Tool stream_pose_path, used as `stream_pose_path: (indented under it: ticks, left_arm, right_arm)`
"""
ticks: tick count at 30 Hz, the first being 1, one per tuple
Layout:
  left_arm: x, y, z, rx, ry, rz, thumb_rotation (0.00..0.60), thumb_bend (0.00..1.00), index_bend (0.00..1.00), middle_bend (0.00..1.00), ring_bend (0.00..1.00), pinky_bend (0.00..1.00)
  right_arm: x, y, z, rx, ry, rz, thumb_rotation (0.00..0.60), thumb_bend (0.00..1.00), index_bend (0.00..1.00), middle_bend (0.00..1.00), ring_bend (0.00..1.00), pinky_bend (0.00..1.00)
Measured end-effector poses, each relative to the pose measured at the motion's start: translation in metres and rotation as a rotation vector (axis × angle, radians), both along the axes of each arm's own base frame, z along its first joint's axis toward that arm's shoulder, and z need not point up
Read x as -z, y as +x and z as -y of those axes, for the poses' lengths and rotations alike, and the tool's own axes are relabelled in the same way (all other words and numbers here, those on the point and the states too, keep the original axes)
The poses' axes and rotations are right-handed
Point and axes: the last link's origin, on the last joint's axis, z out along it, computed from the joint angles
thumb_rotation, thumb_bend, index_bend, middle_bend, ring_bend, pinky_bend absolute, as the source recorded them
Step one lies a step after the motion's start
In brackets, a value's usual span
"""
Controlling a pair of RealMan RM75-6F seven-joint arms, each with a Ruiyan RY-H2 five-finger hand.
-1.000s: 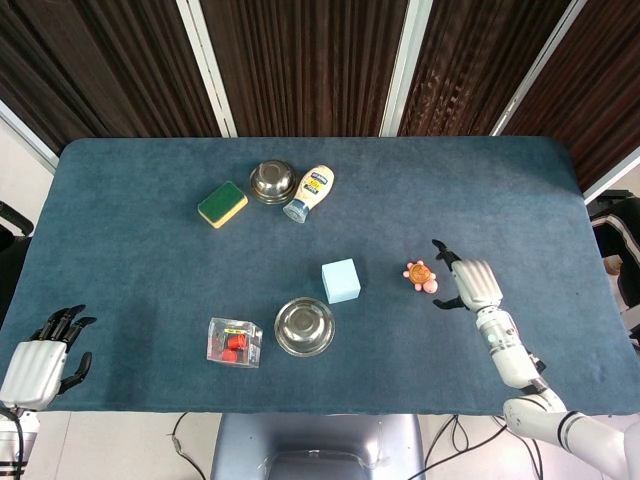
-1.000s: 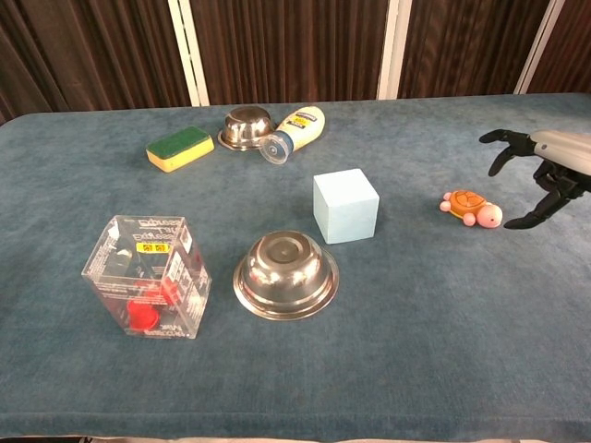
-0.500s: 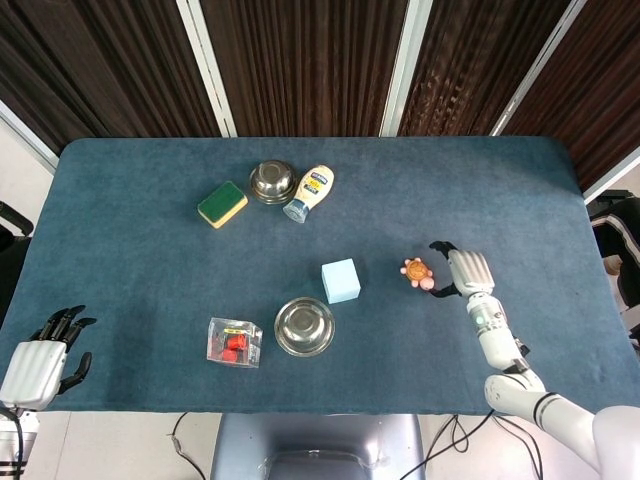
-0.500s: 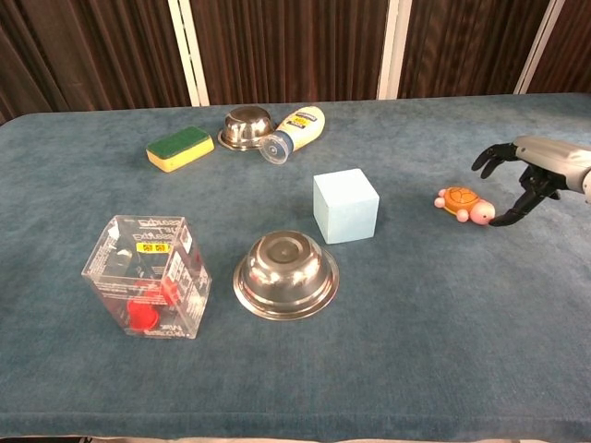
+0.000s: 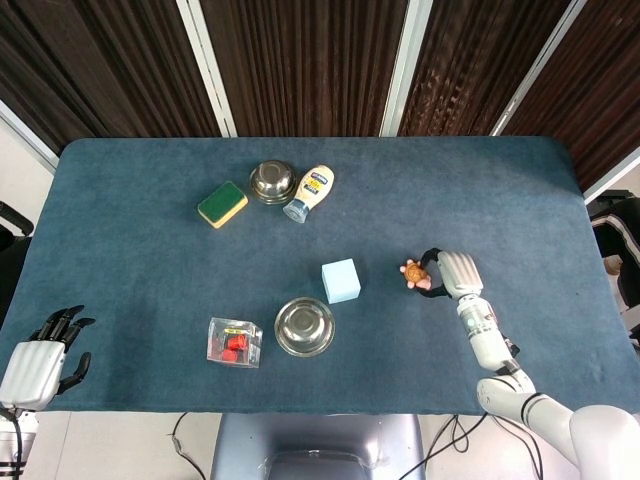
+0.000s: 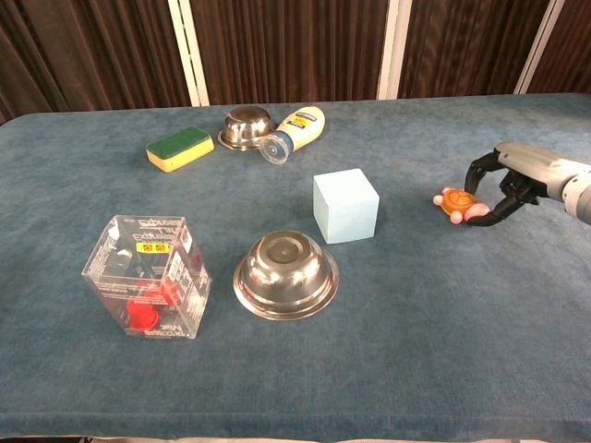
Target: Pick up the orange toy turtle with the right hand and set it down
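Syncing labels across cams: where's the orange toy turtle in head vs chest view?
Head view: orange toy turtle sits right of centre, in the fingers of the right hand, right of the light blue cube.
Chest view: orange toy turtle at the right edge, mid-height, in the right hand.
Shared landmark: the light blue cube, just left of the turtle in both.

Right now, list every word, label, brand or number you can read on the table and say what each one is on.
No text here can be read with certainty.
Mayonnaise bottle: a blue label on its side, lettering too small and blurred to read.
Clear plastic box: printed lettering along its top edge and a yellow sticker, both too blurred to read.
Orange toy turtle, held by the right hand: no writing visible.
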Motion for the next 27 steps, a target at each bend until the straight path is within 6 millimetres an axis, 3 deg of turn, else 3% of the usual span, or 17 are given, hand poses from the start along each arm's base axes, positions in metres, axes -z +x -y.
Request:
stream_pose_path:
  ticks: [6,14,19,21,25,27]
  left_arm:
    - [0.0004,0.0001,0.0001,0.000,-0.002,-0.001,0.600,0.45,0.27,0.12,0.13,0.41]
    - [0.0006,0.0002,0.0002,-0.001,-0.002,-0.002,0.600,0.45,0.27,0.12,0.13,0.41]
    - [0.0010,0.0007,0.0000,0.000,-0.003,-0.005,0.600,0.45,0.27,0.12,0.13,0.41]
    - [0.0009,0.0007,0.0002,0.000,-0.003,-0.005,0.600,0.45,0.27,0.12,0.13,0.41]
    - [0.0009,0.0006,0.0001,-0.001,-0.003,-0.005,0.600,0.45,0.27,0.12,0.14,0.41]
    - [0.0012,0.0005,-0.0001,-0.002,-0.004,-0.005,0.600,0.45,0.28,0.12,0.15,0.41]
  right_arm:
    - [-0.0004,0.0000,-0.0012,-0.026,-0.033,0.015,0.600,0.36,0.98,0.76,1.00,1.00]
    - [-0.0043,-0.0004,-0.0027,-0.070,-0.070,0.015,0.600,0.53,1.00,0.79,1.00,1.00]
    - [-0.0059,-0.0003,-0.0043,-0.072,-0.075,0.019,0.600,0.55,0.99,0.79,1.00,1.00]
    - [-0.0059,-0.0006,-0.0059,-0.066,-0.064,0.026,0.600,0.51,0.89,0.76,1.00,1.00]
    - [-0.0062,-0.0029,-0.0086,-0.050,-0.022,0.030,0.600,0.31,0.48,0.47,0.96,0.96]
    - [-0.0072,-0.0038,-0.0103,-0.043,0.002,0.031,0.600,0.23,0.32,0.38,0.94,0.94]
